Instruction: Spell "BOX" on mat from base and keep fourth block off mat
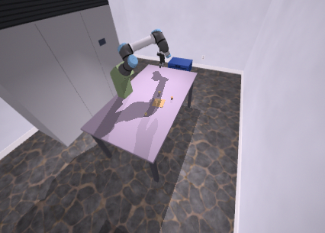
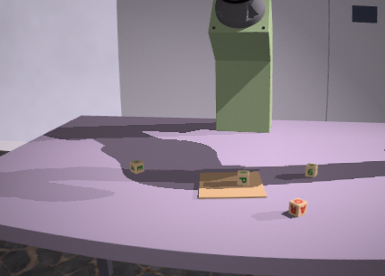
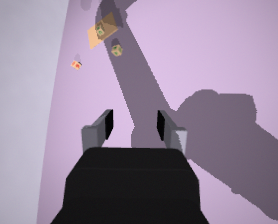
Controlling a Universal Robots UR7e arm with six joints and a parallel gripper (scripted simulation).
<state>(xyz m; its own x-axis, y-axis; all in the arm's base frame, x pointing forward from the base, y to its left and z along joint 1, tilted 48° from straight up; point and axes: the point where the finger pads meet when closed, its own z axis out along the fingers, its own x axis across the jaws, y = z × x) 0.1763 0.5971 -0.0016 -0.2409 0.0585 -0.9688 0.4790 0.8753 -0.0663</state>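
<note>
The tan mat (image 2: 231,185) lies flat on the purple table; it also shows in the top view (image 1: 159,103) and the wrist view (image 3: 103,31). One block with green letters (image 2: 243,177) sits on the mat's far right part. A second green-lettered block (image 2: 136,166) lies on the table to the left of the mat, and a third (image 2: 311,170) to the right. A red-lettered block (image 2: 297,207) lies off the mat at the front right. I cannot read the top faces. My gripper (image 3: 135,119) (image 1: 162,63) is open and empty, high above the table's far end, well away from all the blocks.
The robot's green pedestal (image 2: 243,61) stands at the table's edge behind the mat. A blue box (image 1: 180,63) sits on the floor beyond the table's end. Grey cabinets line the wall behind the robot.
</note>
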